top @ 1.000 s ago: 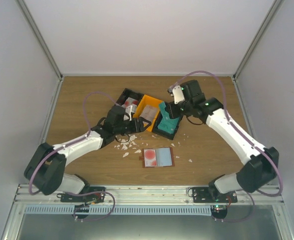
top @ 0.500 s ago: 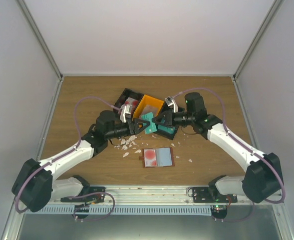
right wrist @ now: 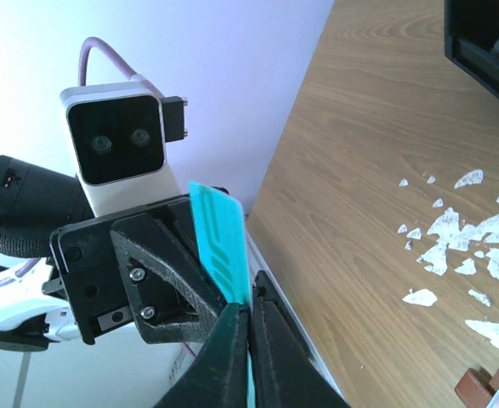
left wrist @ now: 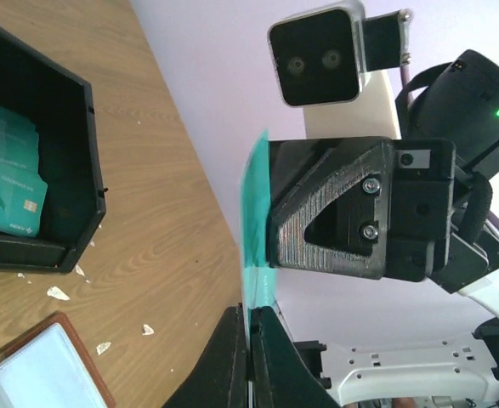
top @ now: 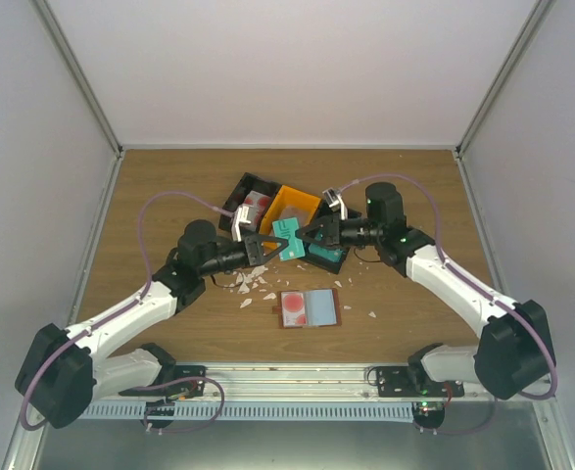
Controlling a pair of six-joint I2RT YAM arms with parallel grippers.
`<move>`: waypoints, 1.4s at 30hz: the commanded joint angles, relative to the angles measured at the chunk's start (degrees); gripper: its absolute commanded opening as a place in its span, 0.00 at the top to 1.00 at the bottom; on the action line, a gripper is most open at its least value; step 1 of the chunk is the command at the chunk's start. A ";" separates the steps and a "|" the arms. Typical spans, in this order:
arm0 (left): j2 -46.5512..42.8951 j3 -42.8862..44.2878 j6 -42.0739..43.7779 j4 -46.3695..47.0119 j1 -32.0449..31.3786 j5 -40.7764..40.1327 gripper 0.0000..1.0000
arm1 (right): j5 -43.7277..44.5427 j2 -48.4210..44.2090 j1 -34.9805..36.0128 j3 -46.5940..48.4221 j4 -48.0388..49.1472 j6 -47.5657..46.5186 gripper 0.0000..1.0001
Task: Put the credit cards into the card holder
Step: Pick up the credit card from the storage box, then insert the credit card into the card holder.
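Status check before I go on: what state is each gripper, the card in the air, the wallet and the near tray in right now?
Left gripper: jaws shut on the teal card.
Right gripper: jaws opening around the same card.
Teal card: in the air, clamped by the left gripper.
Card holder: lying open, inner side up.
Black tray: holds more teal cards.

We are reading the table (top: 179, 171) as matt grained wood | the teal card (right wrist: 219, 246) as thin smooth plastic | the left gripper (top: 277, 246) and right gripper (top: 306, 235) as matt black plastic, finely ribbed | the card holder (top: 323, 307) as brown leather-edged | the orange tray (top: 297, 201) and black tray (left wrist: 66, 144) as matt plastic | the scraps (right wrist: 453, 229) as white crumbly flakes
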 commanded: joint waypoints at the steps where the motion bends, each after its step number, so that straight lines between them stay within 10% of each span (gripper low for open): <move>1: -0.77 -0.87 2.27 0.82 0.23 -1.46 1.00 | -0.21 -2.17 -0.19 -2.18 1.13 -1.19 0.90; 7: -1.05 -1.00 5.79 -6.74 0.23 -3.57 1.00 | 13.13 -6.36 -0.37 -4.32 -11.21 -10.56 0.53; 17: 0.61 -9.23 3.58 -10.22 -1.78 -5.21 1.00 | 44.41 -15.28 1.20 -10.56 -32.30 -18.09 0.45; 42: 14.74 -17.40 -3.58 15.34 -11.50 -7.79 1.00 | 42.95 -13.47 5.69 -25.93 -21.61 -9.30 0.34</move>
